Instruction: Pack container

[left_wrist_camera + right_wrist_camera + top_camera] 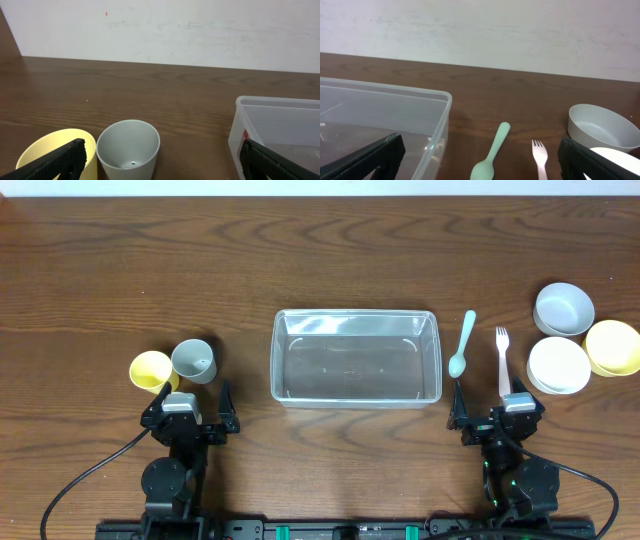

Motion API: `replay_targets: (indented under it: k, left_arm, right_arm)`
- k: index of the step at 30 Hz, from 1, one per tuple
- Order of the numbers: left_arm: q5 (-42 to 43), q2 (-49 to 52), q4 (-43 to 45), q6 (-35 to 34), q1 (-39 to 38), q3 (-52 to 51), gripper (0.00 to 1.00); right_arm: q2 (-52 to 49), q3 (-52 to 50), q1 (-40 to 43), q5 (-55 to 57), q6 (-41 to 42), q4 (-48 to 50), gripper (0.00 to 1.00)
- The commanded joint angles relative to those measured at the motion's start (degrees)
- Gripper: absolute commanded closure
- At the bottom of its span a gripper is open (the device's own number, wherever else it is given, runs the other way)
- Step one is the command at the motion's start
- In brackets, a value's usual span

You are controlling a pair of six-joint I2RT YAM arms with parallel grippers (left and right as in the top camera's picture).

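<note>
The clear rectangular container (356,356) sits empty at the table's middle; its corner shows in the left wrist view (280,125) and the right wrist view (385,115). My left gripper (190,412) is open and empty near the front edge, just in front of a grey cup (194,361) (128,150) and a yellow cup (151,370) (55,150). My right gripper (497,415) is open and empty, just in front of a mint spoon (463,343) (491,155) and a white fork (503,360) (539,157).
At the right stand a grey bowl (563,309) (600,127), a white bowl (558,365) (620,160) and a yellow bowl (613,347). A white wall rises behind the table's far edge.
</note>
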State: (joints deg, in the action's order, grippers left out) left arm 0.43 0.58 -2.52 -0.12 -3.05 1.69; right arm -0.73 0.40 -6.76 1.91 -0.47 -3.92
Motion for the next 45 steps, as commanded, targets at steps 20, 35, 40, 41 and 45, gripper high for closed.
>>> replay_targets:
  k: [20, 35, 40, 41, 45]
  left_arm:
    - [-1.3, 1.3, -1.6, 0.1, 0.3, -1.5, 0.02]
    - [-0.9, 12.6, -6.8, -10.7, 0.3, 6.1, 0.02]
    - [-0.9, 19.3, -22.1, -12.6, 0.2, 20.8, 0.02]
    - [-0.9, 20.9, -24.7, -12.5, 0.2, 23.9, 0.02]
    - [-0.9, 28.3, -33.2, -12.0, 0.2, 36.2, 0.02]
  right_arm:
    - [0.2, 0.0, 0.3, -8.0, 5.2, 0.0, 0.01]
    - [-8.2, 0.0, 0.3, -15.1, 13.4, 1.0, 0.01]
    - [-8.5, 3.5, 0.4, -13.4, 13.4, -4.0, 0.01]
    - [-8.7, 4.7, 0.4, -12.6, 12.8, -5.4, 0.01]
    - [-11.1, 11.3, 0.4, -11.8, 10.0, -11.6, 0.01]
